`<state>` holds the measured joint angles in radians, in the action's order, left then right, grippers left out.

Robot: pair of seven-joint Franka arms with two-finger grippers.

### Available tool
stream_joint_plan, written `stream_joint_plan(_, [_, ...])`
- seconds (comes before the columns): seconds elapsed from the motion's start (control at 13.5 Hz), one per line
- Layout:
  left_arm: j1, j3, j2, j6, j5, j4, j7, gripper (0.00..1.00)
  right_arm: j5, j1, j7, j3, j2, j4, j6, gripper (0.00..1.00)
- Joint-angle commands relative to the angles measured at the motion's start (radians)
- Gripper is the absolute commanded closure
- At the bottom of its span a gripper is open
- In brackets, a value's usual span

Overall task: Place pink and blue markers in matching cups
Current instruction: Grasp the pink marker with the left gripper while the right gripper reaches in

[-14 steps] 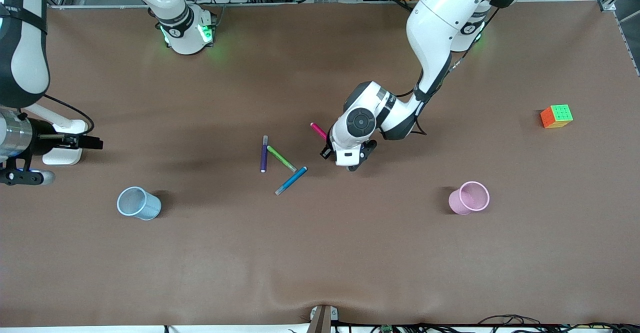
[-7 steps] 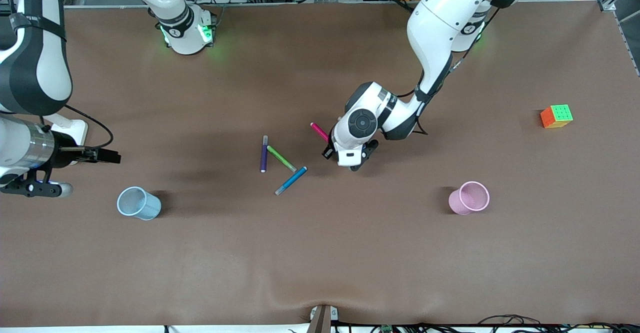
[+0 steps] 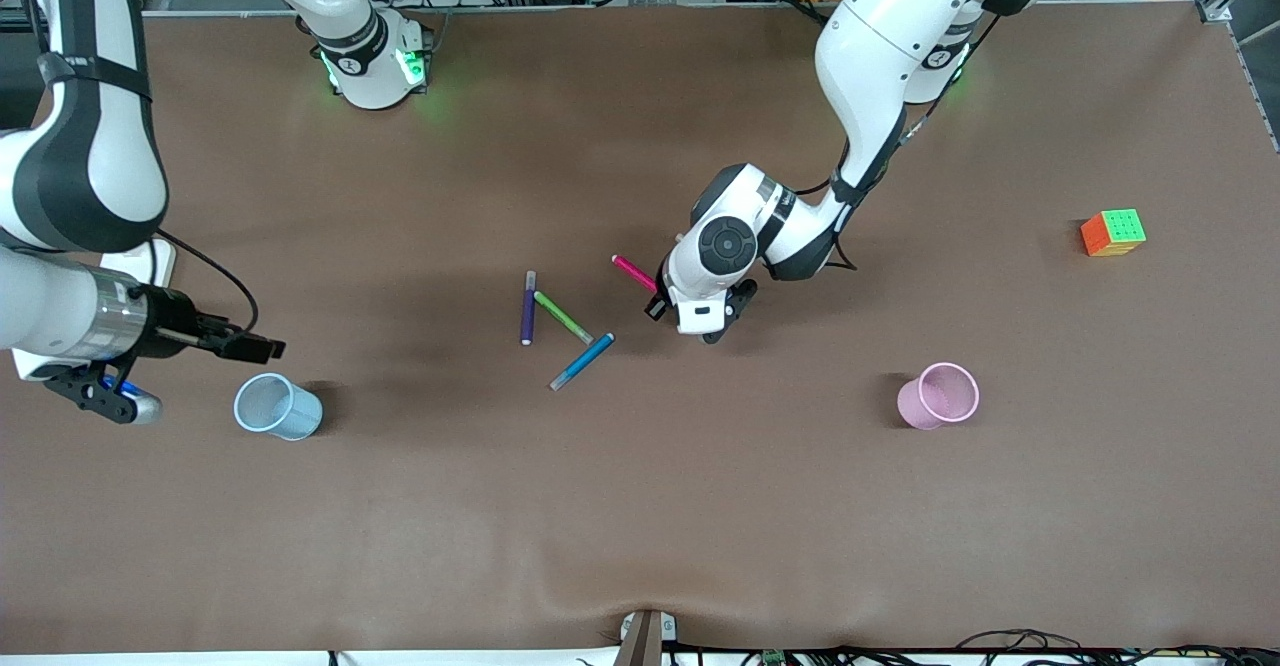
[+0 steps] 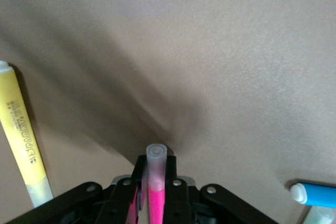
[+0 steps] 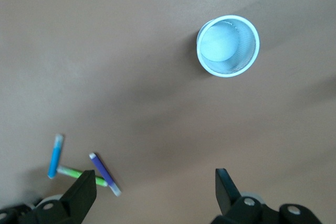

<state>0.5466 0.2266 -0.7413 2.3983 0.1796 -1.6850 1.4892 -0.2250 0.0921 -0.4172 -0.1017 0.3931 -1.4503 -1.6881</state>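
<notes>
left pincer [image 3: 655,298] clamped on pink marker [image 3: 634,272], no lift yet; right pincer [image 3: 262,350] wide open, empty over desk [image 3: 640,506]; blue marker [image 3: 582,361] lying loose, both cups empty

A high front camera looks steeply down across the whole brown table [image 3: 640,506], facing both robot bases along the top of the frame. The left wrist camera sits very close to the tabletop, looking past its own black gripper [image 4: 156,192] at lower centre, which pinches the magenta-pink marker with a pale translucent cap [image 4: 156,182]. The right wrist camera looks almost straight down from well above the table; the pale light blue mesh cup [image 5: 228,45] appears at upper right. It shares that cup [image 3: 277,407] and the bright sky-blue marker [image 5: 54,157] with the front view [image 3: 583,360].
</notes>
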Motion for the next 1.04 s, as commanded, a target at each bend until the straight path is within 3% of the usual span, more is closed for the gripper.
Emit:
stream_joint_plan(0.0, [-0.004,-0.009,0.054,0.009,0.009,-0.019,0.016,1.00,-0.016,0.053,-0.164,-0.004,0.038,0.027,-0.047,0.00])
stream_joint_plan(0.52, [-0.083,-0.041,0.233,-0.157,-0.025,-0.015,0.065,1.00,-0.002,0.208,-0.584,-0.006,0.140,0.028,-0.244,0.00])
stream_joint_plan(0.96, [-0.200,-0.046,0.335,-0.293,-0.201,0.013,0.025,1.00,-0.001,0.365,-0.828,-0.006,0.269,0.031,-0.439,0.00])
